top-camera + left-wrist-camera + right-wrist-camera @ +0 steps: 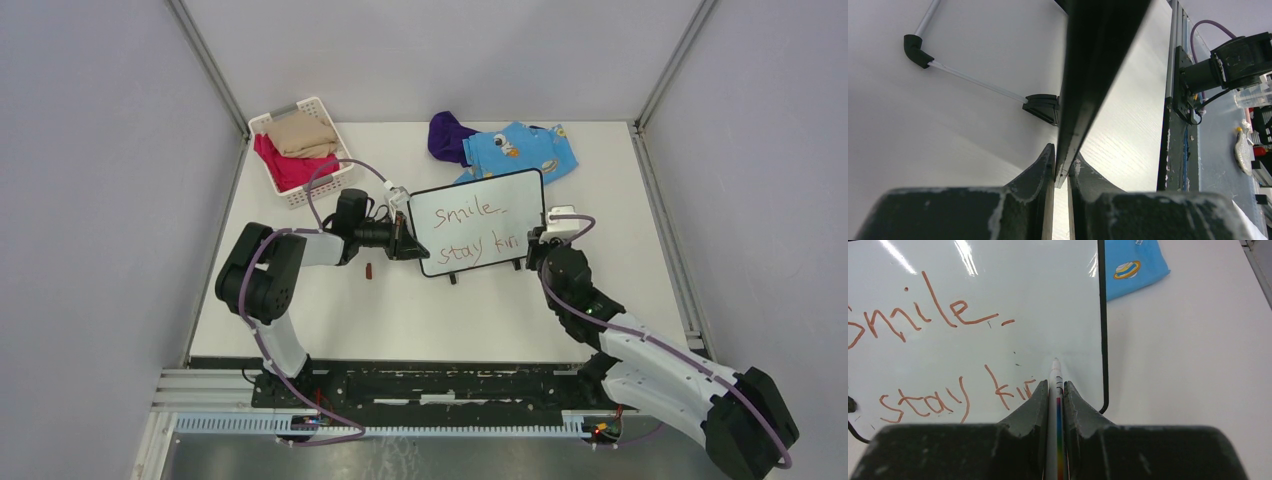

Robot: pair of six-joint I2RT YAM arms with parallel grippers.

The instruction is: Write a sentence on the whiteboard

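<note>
Right wrist view: marker (1054, 371) is clamped between jaws of the right gripper (1055, 387), tip set at the whiteboard (1038, 315) beside the unfinished 2nd line of the sentence (470, 212). Whiteboard is stood on the table (400, 320), left edge pinched by the left gripper (1062, 165), presumably for steadying.

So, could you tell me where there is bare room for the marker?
Bare: the near strip between whiteboard and arm bases, and right of the whiteboard to the table edge. Crowded: the far edge, with basket and clothes.

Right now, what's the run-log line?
left gripper: shut on whiteboard | right gripper: shut on marker | sentence: partly written
</note>
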